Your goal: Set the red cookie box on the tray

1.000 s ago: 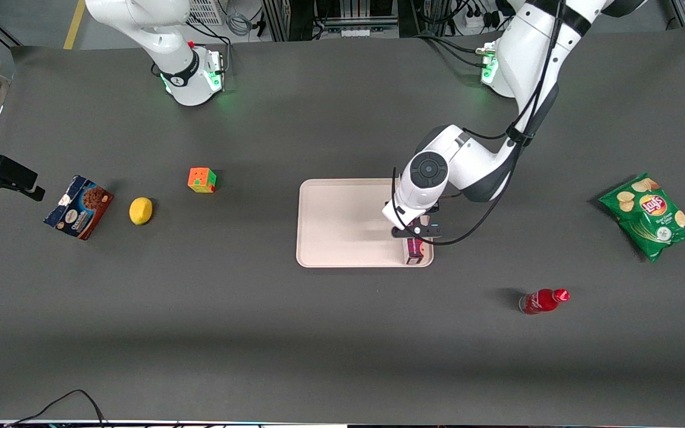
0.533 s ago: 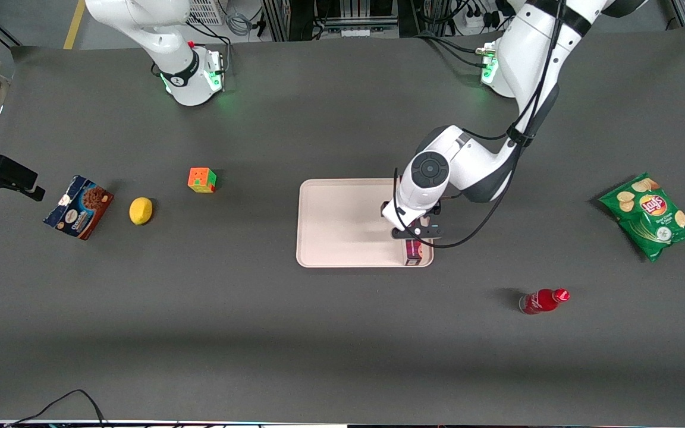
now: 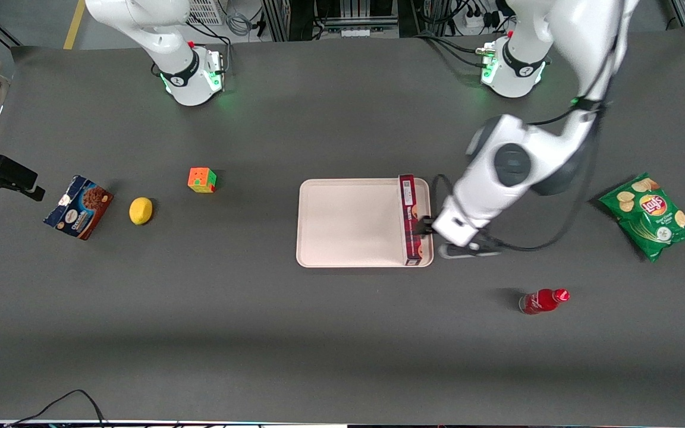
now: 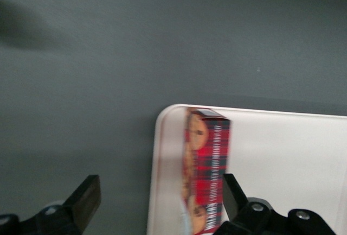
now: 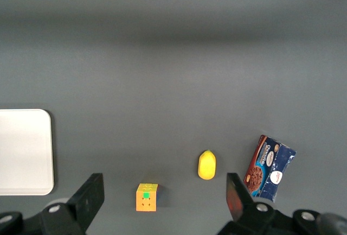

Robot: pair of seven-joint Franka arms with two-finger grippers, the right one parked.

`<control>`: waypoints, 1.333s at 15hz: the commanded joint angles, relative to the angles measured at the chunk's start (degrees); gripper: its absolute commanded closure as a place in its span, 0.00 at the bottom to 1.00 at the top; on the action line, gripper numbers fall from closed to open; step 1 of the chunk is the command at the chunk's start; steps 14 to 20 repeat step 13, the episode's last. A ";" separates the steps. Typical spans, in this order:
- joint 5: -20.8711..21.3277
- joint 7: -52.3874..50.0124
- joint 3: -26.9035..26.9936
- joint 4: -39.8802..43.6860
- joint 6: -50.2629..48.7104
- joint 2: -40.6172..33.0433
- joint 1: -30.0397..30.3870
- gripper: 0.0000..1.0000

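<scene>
The red cookie box [image 3: 411, 220] lies lengthwise on the tray [image 3: 348, 223], along the tray's edge toward the working arm's end. My left gripper [image 3: 426, 226] is open and empty, just off that edge of the tray, beside the box's middle. In the left wrist view the box [image 4: 207, 170] rests on the tray [image 4: 282, 153] close to one finger [image 4: 232, 196]. The gripper [image 4: 160, 192] spans the tray's rim and the grey table. No finger touches the box.
A blue-brown cookie box [image 3: 79, 207], a lemon [image 3: 141, 210] and a colour cube [image 3: 202, 180] lie toward the parked arm's end. A red bottle [image 3: 543, 301] lies nearer the front camera than the tray. A green chips bag [image 3: 650, 215] lies toward the working arm's end.
The left arm has swung off the tray toward its own end of the table. The whole box now shows, lying free on the tray.
</scene>
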 commanded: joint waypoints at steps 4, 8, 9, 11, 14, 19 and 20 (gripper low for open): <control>-4.37 25.83 15.10 10.40 -27.74 -9.41 2.41 0.00; -0.58 27.77 16.61 13.32 -34.72 -15.03 3.20 0.00; -0.49 27.68 16.78 13.93 -36.38 -16.27 3.20 0.00; -0.23 27.59 17.48 16.82 -41.91 -17.50 3.11 0.00; 2.13 27.85 17.40 19.90 -45.09 -17.68 3.02 0.00; 2.13 27.85 17.40 19.90 -45.09 -17.68 3.02 0.00; 2.13 27.85 17.40 19.90 -45.09 -17.68 3.02 0.00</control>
